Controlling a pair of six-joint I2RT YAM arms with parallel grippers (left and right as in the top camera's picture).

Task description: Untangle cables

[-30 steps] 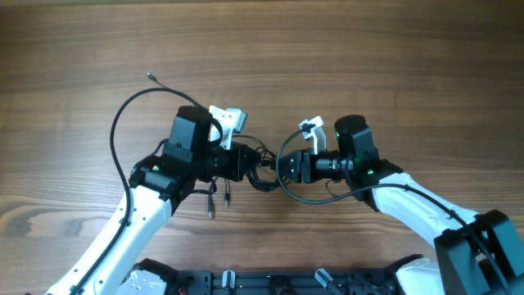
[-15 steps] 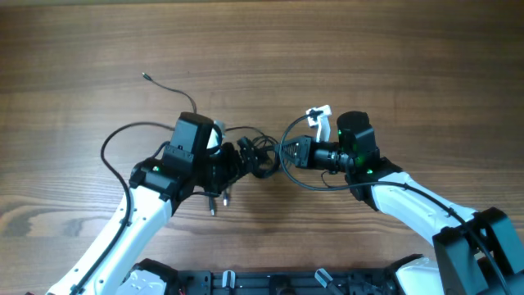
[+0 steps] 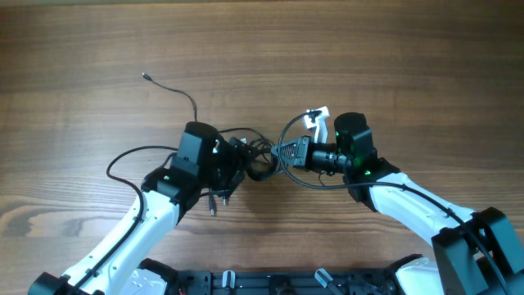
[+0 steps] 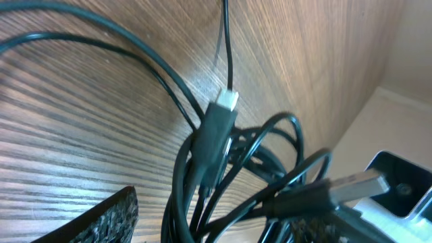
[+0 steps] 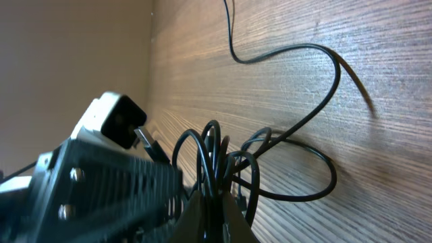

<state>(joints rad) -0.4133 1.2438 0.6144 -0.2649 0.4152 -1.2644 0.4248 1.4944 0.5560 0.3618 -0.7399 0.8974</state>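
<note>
Brown wood-grain table (image 3: pixel 368 49) bears thin glossy black cables (image 3: pixel 260 169), tangled in round loops at its middle between both arms; right gripper (image 3: pixel 283 154) pinches those loops tight, left gripper (image 3: pixel 234 164) stands spread, ribbed pads apart

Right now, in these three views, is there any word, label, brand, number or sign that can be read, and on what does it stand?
None: no word, label, brand, number or sign can be read in any view. The cables, their plug ends and the wooden table show no print.
</note>
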